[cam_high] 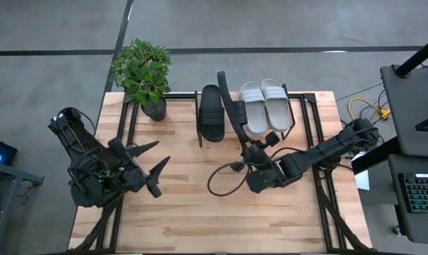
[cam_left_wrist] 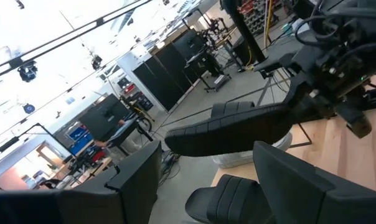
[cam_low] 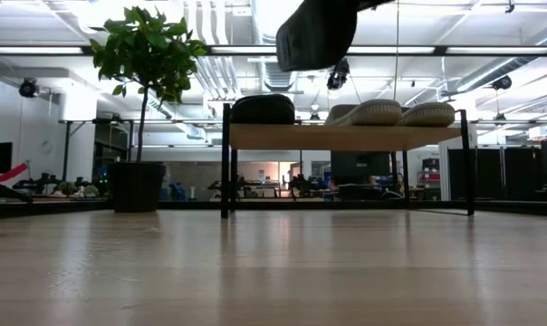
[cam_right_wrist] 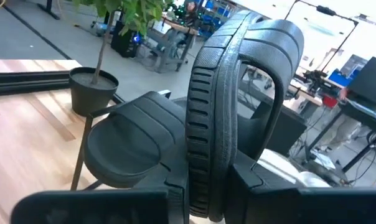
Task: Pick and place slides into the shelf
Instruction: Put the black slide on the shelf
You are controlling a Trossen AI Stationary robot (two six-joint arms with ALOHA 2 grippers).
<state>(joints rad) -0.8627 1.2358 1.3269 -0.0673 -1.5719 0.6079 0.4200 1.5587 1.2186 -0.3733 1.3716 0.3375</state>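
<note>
Tabletop [cam_high: 221, 227]: I am working over its far half, where the shelf [cam_high: 302, 106] stands against the back edge beside a potted plant [cam_high: 143, 74]. On the shelf's plank, one black slide [cam_high: 211, 113] is lying at the plant end and the grey-white pair [cam_high: 265, 106] at the other end, leaving a gap between them.

Right gripper [cam_high: 253, 145]: I am pinching the second black slide [cam_high: 232, 106] narrowly by its sole edge, holding it on edge, raised above that gap. In my judgement this is the placing step for the fourth slide; the next move calls for turning it sole-down and lowering it without nudging its neighbours.

Left gripper [cam_high: 154, 166]: I am waiting with fingers wide, holding nothing, over the table's near-left area.
</note>
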